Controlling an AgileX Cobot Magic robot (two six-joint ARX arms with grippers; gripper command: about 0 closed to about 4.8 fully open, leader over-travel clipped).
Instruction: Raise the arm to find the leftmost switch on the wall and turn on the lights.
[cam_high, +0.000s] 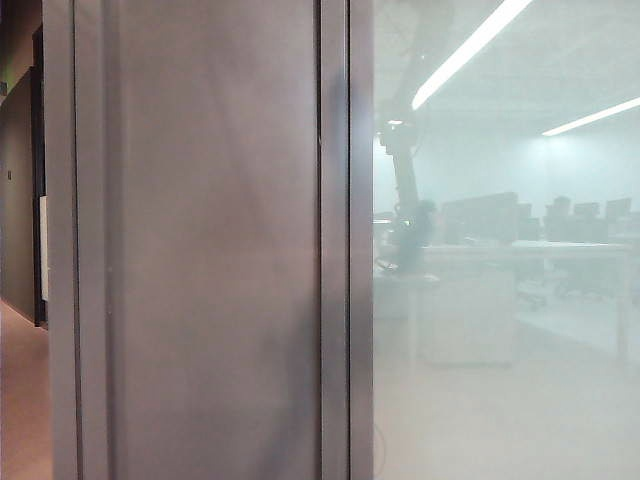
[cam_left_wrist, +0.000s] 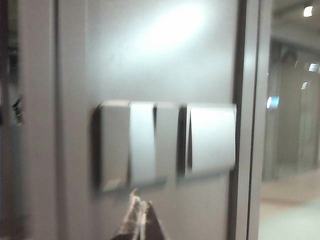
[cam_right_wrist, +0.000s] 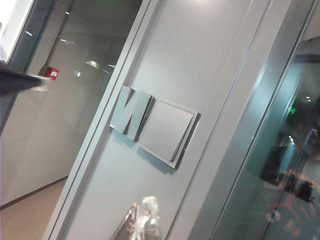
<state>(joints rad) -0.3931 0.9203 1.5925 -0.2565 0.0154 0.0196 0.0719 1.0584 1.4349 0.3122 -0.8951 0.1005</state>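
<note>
Switches (cam_left_wrist: 165, 145) are sitting mid-height on the grey wall panel (cam_left_wrist: 165, 50), close to its glass-side edge: a split unit with narrow rockers, plus one wide rocker (cam_left_wrist: 212, 137) just beside it toward the glass. Leftmost switch (cam_left_wrist: 115, 145) is the narrow rocker on the unit's far edge, away from the glass. Right wrist view is showing the same switch group (cam_right_wrist: 155, 125) from farther off and tilted.

Left hand (cam_left_wrist: 140, 220) is hovering just below the split unit, under its narrow rockers, fingertips looking pressed together; not touching anything as far as I can see. Picture is blurring a bit there. Right hand (cam_right_wrist: 142, 220) is hanging well below the switches, tips wrapped in something clear; can't tell whether it's open or closed.

Arm (cam_high: 405, 170) is showing only as a hazy dark reflection in the glass (cam_high: 500, 380) beside the panel in the exterior view, standing upright. Ceiling light strips (cam_high: 470, 50) are glowing in that reflection.
</note>
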